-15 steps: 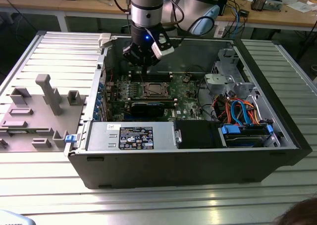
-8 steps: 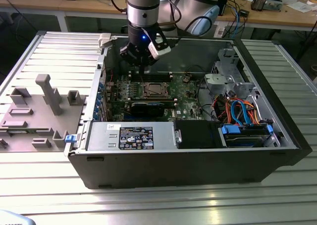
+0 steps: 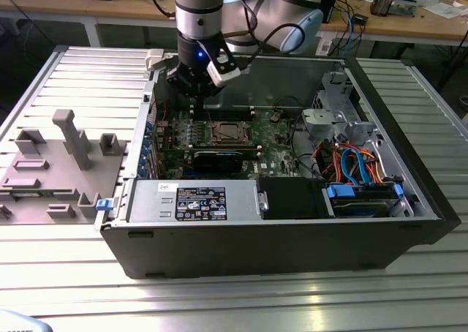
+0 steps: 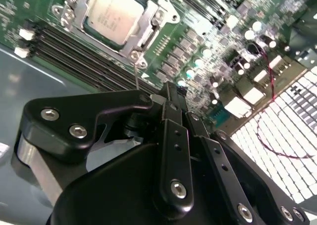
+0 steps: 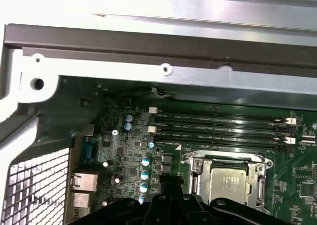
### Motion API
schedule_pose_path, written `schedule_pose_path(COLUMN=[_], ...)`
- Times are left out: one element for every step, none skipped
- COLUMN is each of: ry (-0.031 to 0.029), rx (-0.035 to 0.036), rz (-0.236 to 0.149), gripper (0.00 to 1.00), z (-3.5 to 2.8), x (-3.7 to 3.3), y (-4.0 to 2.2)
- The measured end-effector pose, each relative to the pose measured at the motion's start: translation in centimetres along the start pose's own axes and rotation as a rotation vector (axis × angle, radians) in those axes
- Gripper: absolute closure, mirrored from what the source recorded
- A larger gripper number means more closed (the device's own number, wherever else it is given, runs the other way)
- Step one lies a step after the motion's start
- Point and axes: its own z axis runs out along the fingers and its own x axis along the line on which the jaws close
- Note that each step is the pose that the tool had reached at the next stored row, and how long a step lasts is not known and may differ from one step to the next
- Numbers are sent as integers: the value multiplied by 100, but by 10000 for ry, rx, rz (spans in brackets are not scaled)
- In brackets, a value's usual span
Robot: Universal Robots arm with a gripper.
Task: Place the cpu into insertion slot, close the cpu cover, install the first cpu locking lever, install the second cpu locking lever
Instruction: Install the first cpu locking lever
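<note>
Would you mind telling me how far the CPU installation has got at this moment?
The square silver-topped cpu already sits in the insertion slot, with the silvery frame-shaped cpu cover down around it. The black gripper hovers above the green motherboard, holding nothing visible. Whether either locking lever is latched cannot be told.

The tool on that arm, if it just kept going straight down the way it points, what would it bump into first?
Probably the green motherboard, near the capacitors beside the insertion slot where the cpu already sits. The tool hangs above that spot; depth is hard to judge.
</note>
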Motion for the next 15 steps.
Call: schedule_pose_path(ry=[0, 3, 2, 1, 0, 0, 0, 0, 1, 1, 0, 1, 0, 1, 0], rx=[0, 3, -1, -8, -15, -17, -16, -16, -15, -17, -17, -17, -17, -17, -16], rz=[-1, 0, 0, 0, -2, -2, 0, 0, -3, -6, -5, -5, -4, -4, -4], gripper=[89, 89, 89, 89, 89, 89, 89, 89, 89, 89, 89, 89, 89, 89, 89], z=[0, 1, 3, 4, 8, 11, 15, 18, 20, 21, 22, 22, 23, 23, 23], x=[14, 44, 47, 45, 40, 37, 34, 32, 27, 16, 2, -12, -25, -39, -52], y=[6, 30, 56, 83, 128, 162, 205, 232, 245, 246, 245, 244, 242, 241, 240])
